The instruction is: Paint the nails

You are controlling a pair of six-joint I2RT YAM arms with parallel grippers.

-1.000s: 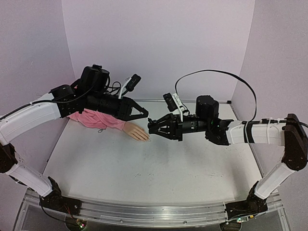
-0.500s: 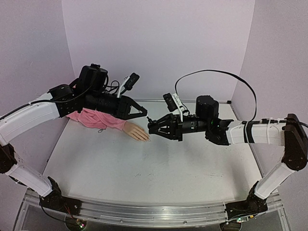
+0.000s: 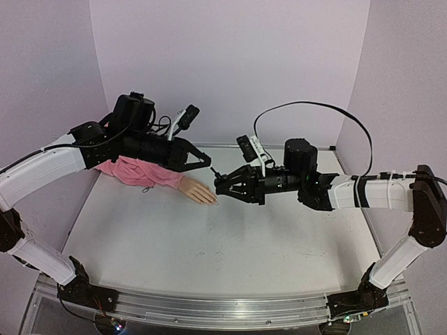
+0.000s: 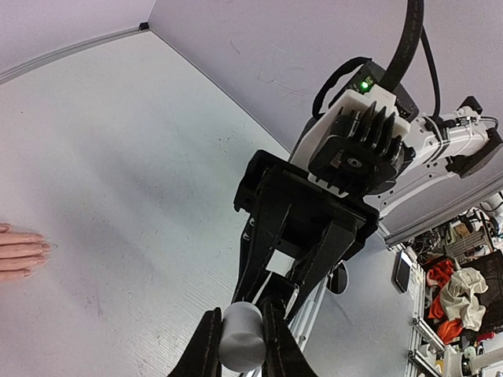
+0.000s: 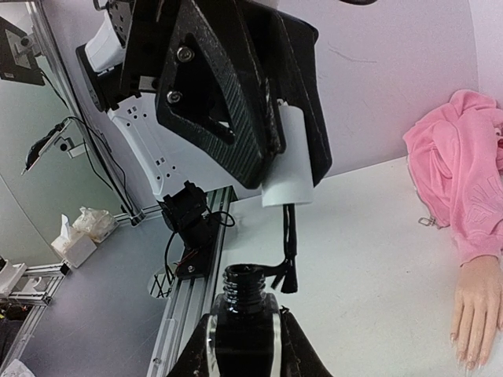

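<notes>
While the mannequin hand lies flat on the table, nails toward centre, we see the left gripper clamped on a pale brush cap above it; the right gripper grips an uncapped black bottle beside them.

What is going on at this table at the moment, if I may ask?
The arms are set up to paint the nails of a mannequin hand. The right tool grips an open polish bottle. The left tool holds its cap, whose brush hangs outside the bottle, near its neck. Both are above the table. The hand lies flat in a pink sleeve, and the brush is not touching it.
</notes>
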